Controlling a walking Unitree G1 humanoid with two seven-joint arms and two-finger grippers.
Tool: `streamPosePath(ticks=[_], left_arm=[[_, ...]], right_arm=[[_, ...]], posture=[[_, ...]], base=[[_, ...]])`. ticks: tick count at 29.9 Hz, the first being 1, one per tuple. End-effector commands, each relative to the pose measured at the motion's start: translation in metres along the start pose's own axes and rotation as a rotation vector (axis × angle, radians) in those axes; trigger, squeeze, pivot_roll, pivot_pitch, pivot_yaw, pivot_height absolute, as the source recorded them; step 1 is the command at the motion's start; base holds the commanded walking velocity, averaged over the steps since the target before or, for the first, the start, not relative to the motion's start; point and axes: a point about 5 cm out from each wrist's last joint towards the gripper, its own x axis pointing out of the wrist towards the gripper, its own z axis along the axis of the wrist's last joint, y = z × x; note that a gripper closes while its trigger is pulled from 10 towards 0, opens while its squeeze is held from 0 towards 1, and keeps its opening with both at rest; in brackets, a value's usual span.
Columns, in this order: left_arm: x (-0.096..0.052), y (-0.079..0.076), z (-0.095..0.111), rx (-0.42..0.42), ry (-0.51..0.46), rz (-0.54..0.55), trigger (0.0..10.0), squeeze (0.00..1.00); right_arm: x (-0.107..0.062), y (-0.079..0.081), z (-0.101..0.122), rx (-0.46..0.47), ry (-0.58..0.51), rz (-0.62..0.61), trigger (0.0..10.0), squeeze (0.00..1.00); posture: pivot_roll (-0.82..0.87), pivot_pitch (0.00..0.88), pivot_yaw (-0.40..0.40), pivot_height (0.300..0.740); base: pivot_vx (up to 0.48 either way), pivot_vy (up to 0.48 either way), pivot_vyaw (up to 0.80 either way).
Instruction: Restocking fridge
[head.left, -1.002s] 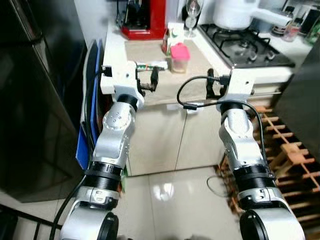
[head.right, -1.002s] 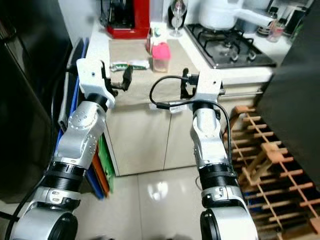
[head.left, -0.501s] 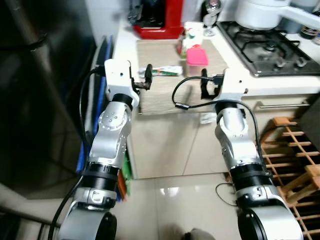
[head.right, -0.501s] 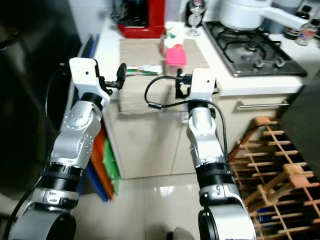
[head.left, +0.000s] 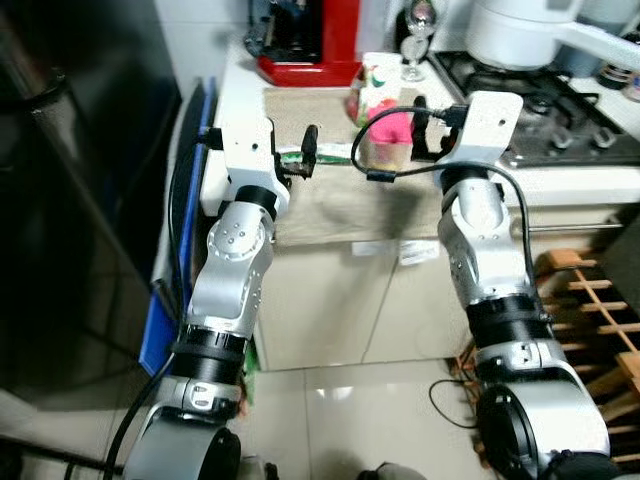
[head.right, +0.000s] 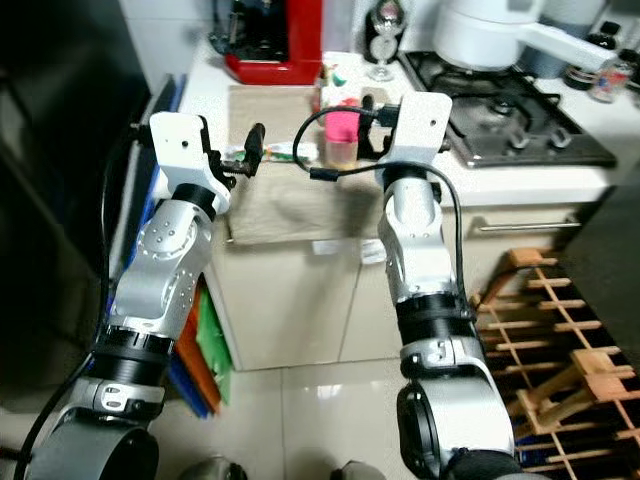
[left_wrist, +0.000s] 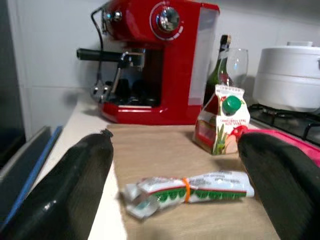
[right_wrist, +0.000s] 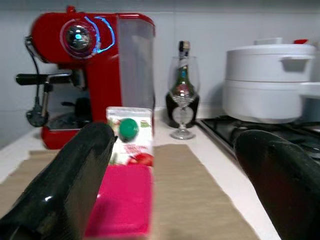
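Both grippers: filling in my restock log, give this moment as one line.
left gripper: open, facing wrapped packet | right gripper: open, beside pink-lidded container | carton: upright on mat

The pink-lidded container (head.right: 343, 128) is partly covered by the right arm's cable and wrist block; its contents cannot be read. In the right wrist view its lid (right_wrist: 122, 206) is cut off by the picture's edge and blurred. The print on the small carton (left_wrist: 223, 126) beside the red coffee machine (left_wrist: 157, 60) is only partly readable. The bottle (right_wrist: 183, 75) stands behind the wine glass (right_wrist: 182, 100), label hidden. The dark fridge front (head.left: 70, 200) left of the bench (head.left: 330, 205) is cropped and featureless.
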Motion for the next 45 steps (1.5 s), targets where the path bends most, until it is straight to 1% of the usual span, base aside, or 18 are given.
streamPosePath(ticks=[1,4,7,14,17,18,21,26,31,33,35,37,39,40,41,45], left_arm=[[-0.002,-0.003,0.004,0.003,0.004,-0.016,10.0,0.00],[-0.004,-0.003,0.005,0.004,0.007,-0.017,10.0,0.00],[-0.012,0.000,0.007,0.019,0.016,-0.015,10.0,0.00],[-0.022,0.007,0.008,0.033,0.038,0.010,10.0,0.00],[-0.026,0.007,0.010,0.032,0.042,0.021,10.0,0.00],[-0.026,0.007,0.010,0.032,0.042,0.021,10.0,0.00],[-0.031,0.007,0.012,0.034,0.049,0.033,10.0,0.00],[-0.034,0.007,0.013,0.034,0.060,0.038,10.0,0.00],[-0.035,0.006,0.013,0.036,0.063,0.036,10.0,0.00],[-0.035,0.006,0.014,0.041,0.063,0.036,10.0,0.00],[-0.035,0.006,0.016,0.045,0.061,0.037,10.0,0.00],[-0.035,0.006,0.016,0.045,0.061,0.037,10.0,0.00],[-0.035,0.006,0.016,0.044,0.061,0.038,10.0,0.00],[-0.035,0.006,0.016,0.044,0.061,0.038,10.0,0.00],[-0.035,0.005,0.016,0.045,0.060,0.038,10.0,0.00],[-0.034,0.005,0.016,0.045,0.061,0.038,10.0,0.00]], right_arm=[[0.008,-0.002,0.004,-0.004,0.021,-0.014,10.0,0.40],[0.011,-0.002,0.002,-0.005,0.042,-0.016,10.0,0.40],[0.014,0.002,-0.003,-0.003,0.080,-0.003,10.0,0.40],[0.020,0.008,-0.007,0.004,0.127,-0.002,10.0,0.40],[0.020,0.014,-0.011,0.030,0.159,0.022,10.0,0.40],[0.020,0.014,-0.011,0.030,0.159,0.022,10.0,0.40],[0.020,0.021,-0.012,0.059,0.171,0.051,10.0,0.40],[0.020,0.028,-0.016,0.071,0.197,0.070,10.0,0.40],[0.018,0.030,-0.019,0.084,0.214,0.075,10.0,0.40],[0.018,0.031,-0.017,0.080,0.197,0.081,10.0,0.39],[0.019,0.031,-0.010,0.041,0.148,0.074,10.0,0.40],[0.020,0.031,-0.008,0.029,0.133,0.071,10.0,0.40],[0.020,0.029,-0.002,-0.022,0.083,0.059,10.0,0.39],[0.020,0.029,-0.002,-0.022,0.083,0.059,10.0,0.39],[0.020,0.028,0.005,-0.091,0.024,0.058,10.0,0.40],[0.019,0.029,0.006,-0.103,0.013,0.061,10.0,0.40]], posture=[[-0.04,0.101,0.016,0.732],[-0.03,0.114,0.018,0.732],[0.01,0.160,0.018,0.732],[0.04,0.197,0.002,0.732],[0.05,0.216,-0.009,0.732],[0.05,0.216,-0.009,0.732],[0.06,0.226,-0.019,0.732],[0.06,0.232,-0.022,0.732],[0.06,0.235,-0.023,0.732],[0.06,0.233,-0.024,0.732],[0.06,0.231,-0.025,0.732],[0.06,0.231,-0.025,0.732],[0.06,0.229,-0.027,0.732],[0.06,0.229,-0.027,0.732],[0.05,0.224,-0.030,0.732],[0.05,0.223,-0.030,0.732]], base=[[0.000,0.000,0.00],[0.000,0.000,0.00],[0.000,0.000,0.00],[0.000,0.000,0.00],[0.000,0.000,0.00],[0.000,0.000,0.00],[0.000,0.000,0.00],[0.000,0.000,0.00],[0.000,0.000,0.00],[0.000,0.000,0.00],[0.000,0.000,0.00],[0.000,0.000,0.00],[0.000,0.000,0.00],[0.000,0.000,0.00],[0.000,0.000,0.00],[0.000,0.000,0.00]])
